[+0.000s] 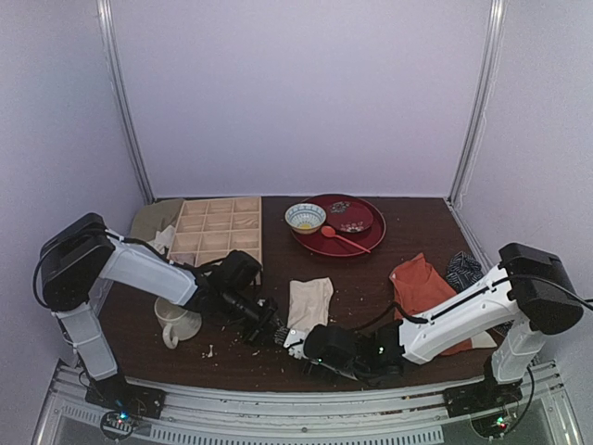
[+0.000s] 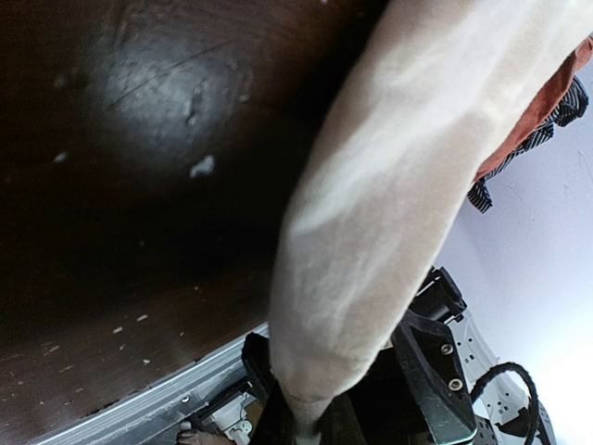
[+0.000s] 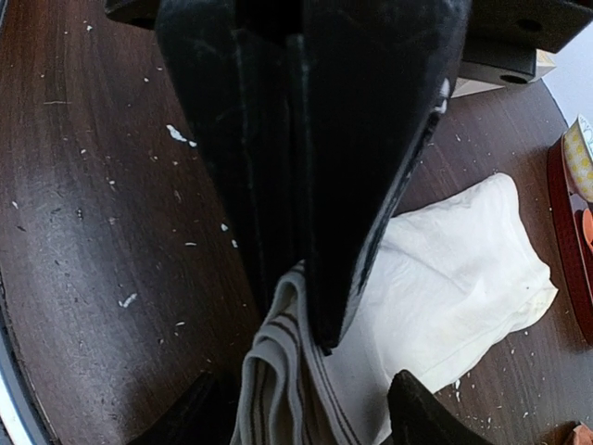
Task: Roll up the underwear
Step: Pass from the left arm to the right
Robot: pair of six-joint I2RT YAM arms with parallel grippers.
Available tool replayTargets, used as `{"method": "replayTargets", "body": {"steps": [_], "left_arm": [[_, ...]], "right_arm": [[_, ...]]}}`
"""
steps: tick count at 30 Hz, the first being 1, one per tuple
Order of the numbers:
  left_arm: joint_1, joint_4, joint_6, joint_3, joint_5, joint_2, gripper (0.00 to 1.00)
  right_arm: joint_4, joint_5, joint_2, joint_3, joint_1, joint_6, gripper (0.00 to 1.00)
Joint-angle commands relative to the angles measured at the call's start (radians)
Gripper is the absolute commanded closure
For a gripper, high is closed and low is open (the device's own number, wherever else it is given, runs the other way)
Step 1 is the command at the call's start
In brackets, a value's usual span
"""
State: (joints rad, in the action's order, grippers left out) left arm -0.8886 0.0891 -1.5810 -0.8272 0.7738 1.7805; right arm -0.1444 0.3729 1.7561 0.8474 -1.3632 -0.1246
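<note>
The underwear lies on the bench near the front edge, between the mug and the orange garment, with its near end lifted. The left tool is clenched on that near end. In its own wrist view the cream cloth runs out from between the shut fingers as one stretched strip. In the right wrist view the striped waistband comes out under those closed black fingers. I judge that this pinch is there to give the roll a firm beginning (a loose edge would only slide on the wood). The right tool is released, its two fingers apart on either side of the waistband, just beside the left tool and gripping nothing. It seems placed to take another part of the same edge, so that both sides can turn together. The far end of the cloth rests flat on the bench, which probably helps to hold the fabric stretched.
</note>
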Motion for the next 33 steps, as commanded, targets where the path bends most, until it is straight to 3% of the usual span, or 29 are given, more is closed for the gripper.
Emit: {"method": "replayTargets", "body": {"steps": [1, 10, 12, 14, 33], "left_arm": [[0.012, 0.039, -0.008, -0.007, 0.021, 0.010, 1.00], [0.015, 0.043, -0.013, -0.007, 0.019, 0.013, 1.00], [0.016, 0.043, -0.013, -0.009, 0.018, 0.013, 1.00], [0.016, 0.048, -0.016, -0.009, 0.019, 0.015, 1.00], [0.015, 0.077, -0.030, 0.005, 0.021, 0.016, 1.00]], "right_arm": [[-0.016, 0.066, -0.011, 0.009, -0.005, -0.001, 0.42], [-0.029, 0.043, -0.140, -0.057, -0.016, -0.009, 0.39], [-0.027, 0.055, -0.165, -0.067, -0.022, -0.016, 0.29], [-0.027, 0.053, -0.179, -0.073, -0.023, -0.020, 0.28], [-0.061, 0.081, -0.018, 0.016, -0.012, -0.063, 0.23]]}}
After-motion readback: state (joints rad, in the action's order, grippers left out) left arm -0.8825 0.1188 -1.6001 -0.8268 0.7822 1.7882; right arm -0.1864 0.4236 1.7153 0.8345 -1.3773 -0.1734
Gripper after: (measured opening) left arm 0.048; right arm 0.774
